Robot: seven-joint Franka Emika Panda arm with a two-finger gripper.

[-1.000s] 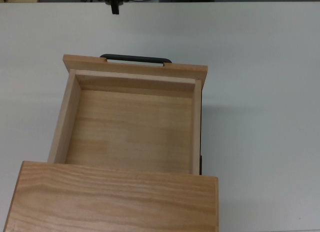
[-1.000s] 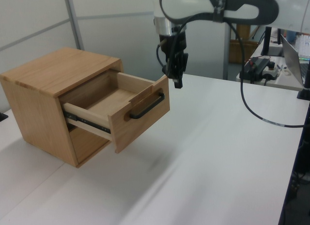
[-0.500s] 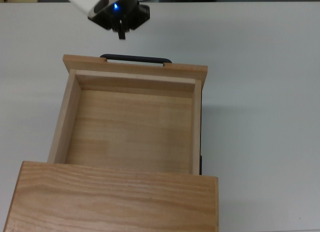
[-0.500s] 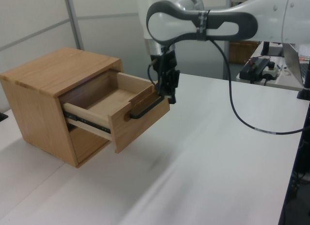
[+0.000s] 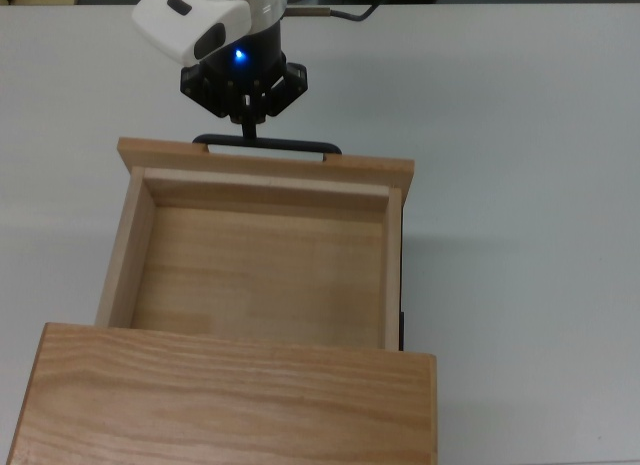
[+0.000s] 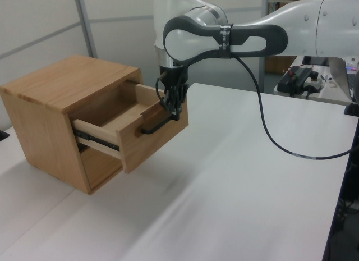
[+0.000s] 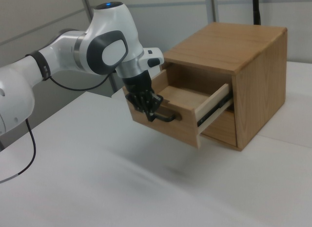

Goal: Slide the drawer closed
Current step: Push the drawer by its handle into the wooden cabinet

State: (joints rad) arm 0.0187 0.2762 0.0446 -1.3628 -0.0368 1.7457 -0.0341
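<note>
Wooden drawer [image 5: 262, 247] now slightly further in, pincer [image 5: 246, 125] newly against its handle [image 5: 266, 144], fingers seemingly together

My wrist doesn't cover my own gripper [image 5: 245, 125] in the top view, so I can tell that my fingers are together. In the left view, the drawer [image 6: 147, 128] handle sits partly behind my hand. The cabinet [image 5: 220, 400] runs off the top view's bottom edge; my arm [image 7: 29, 80] leaves the right view's left.
</note>
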